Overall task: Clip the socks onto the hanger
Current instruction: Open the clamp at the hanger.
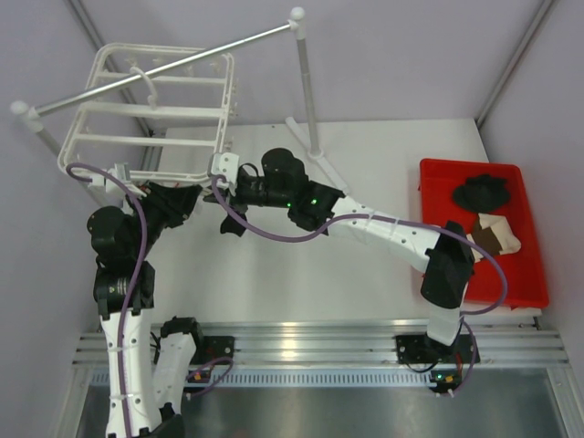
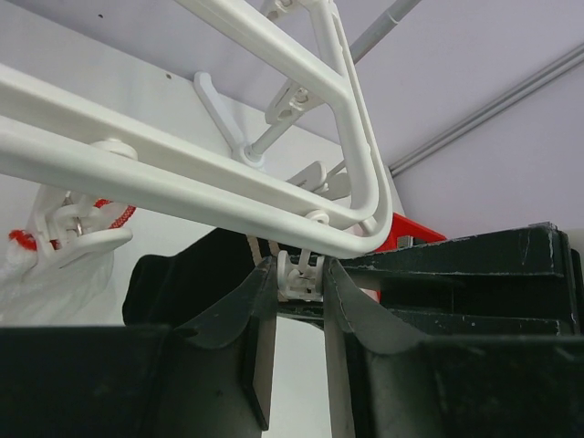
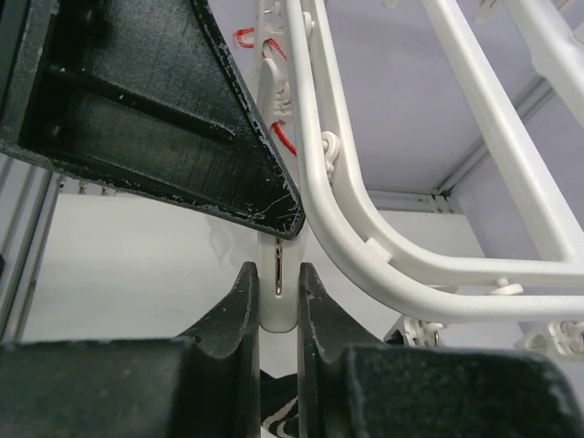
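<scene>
1. Left gripper (image 2: 299,270): the fingers stand narrow and are closed on the upper part of a small white plastic clip (image 2: 298,279). This clip dangles from the rounded corner of the large white plastic rectangular drying hanger (image 2: 182,182), at centre frame in the left wrist view.

2. Right gripper (image 3: 276,274): the fingers also stand narrow, with the lower body of what appears to be the same clip (image 3: 276,308) between the tips. One black finger of the left gripper (image 3: 164,109) fills the upper left of this view, its tip just above the clip.

3. Controlling relation: the clip's long axis runs vertically in the right wrist view. The small limp black sock with thin white stripes (image 3: 283,422) shows at the bottom edge, directly below the clip and in line with the finger gap. The right arm is the nearer arm. It cannot be told whether the sock is pinched, or whether its edge has entered the clip.

4. Judgement: the sock must travel up along the clip axis while the left gripper keeps the clip spread.

5. Outward: further black socks (image 1: 482,192) lie in the red plastic bin (image 1: 529,274) at the right of the overhead view, well apart from the hanger (image 1: 155,114) at upper left.
</scene>
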Available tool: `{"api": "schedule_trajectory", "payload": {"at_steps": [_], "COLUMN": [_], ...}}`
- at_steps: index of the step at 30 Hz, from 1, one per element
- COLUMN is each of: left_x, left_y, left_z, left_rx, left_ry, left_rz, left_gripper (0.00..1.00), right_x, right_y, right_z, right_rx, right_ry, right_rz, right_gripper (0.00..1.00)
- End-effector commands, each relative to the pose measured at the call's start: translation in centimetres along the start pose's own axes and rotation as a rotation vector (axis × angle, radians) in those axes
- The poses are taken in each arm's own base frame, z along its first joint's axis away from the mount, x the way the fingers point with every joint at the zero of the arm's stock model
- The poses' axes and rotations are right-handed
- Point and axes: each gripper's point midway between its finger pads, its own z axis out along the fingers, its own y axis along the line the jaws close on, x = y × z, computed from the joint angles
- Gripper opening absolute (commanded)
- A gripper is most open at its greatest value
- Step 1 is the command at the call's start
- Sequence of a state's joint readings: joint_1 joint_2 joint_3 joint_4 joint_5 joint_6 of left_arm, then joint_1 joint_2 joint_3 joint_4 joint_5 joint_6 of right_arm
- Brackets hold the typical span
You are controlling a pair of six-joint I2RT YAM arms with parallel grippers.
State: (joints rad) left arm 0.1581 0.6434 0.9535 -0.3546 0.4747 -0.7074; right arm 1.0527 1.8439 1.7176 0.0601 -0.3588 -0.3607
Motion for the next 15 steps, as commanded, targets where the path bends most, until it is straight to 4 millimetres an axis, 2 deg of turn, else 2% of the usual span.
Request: {"api": "schedule_trajectory", "payload": {"at_steps": [1, 5, 11, 15], "left_x": [-1.1, -1.9, -2.6, -2.7], "left_y": [-0.9, -1.1, -1.0, -1.0], "left_z": [-0.5, -0.8, -0.8, -0.5], "left_rx": [0.018, 0.001, -0.018, -0.014], "left_ry": [-0.039, -0.077, -0.109, -0.109], "left_rz": [0.026, 0.012, -0.006, -0.004], "left_gripper": [0.07, 0.27, 0.37, 0.39], "right_x": [-3.7, -3.3, -3.0, -3.0], "right_y": [-1.4, -1.1, -0.7, -0.6], "right_z": [-0.3, -0.5, -0.8, -1.0], "right_rx": [0.039, 0.037, 0.025, 0.021], "right_ry": [-0.090, -0.086, -0.080, -0.080], "right_rz": [-0.030, -0.029, -0.034, -0.037], "right_gripper": [0.02, 0.00, 0.00, 0.00]}}
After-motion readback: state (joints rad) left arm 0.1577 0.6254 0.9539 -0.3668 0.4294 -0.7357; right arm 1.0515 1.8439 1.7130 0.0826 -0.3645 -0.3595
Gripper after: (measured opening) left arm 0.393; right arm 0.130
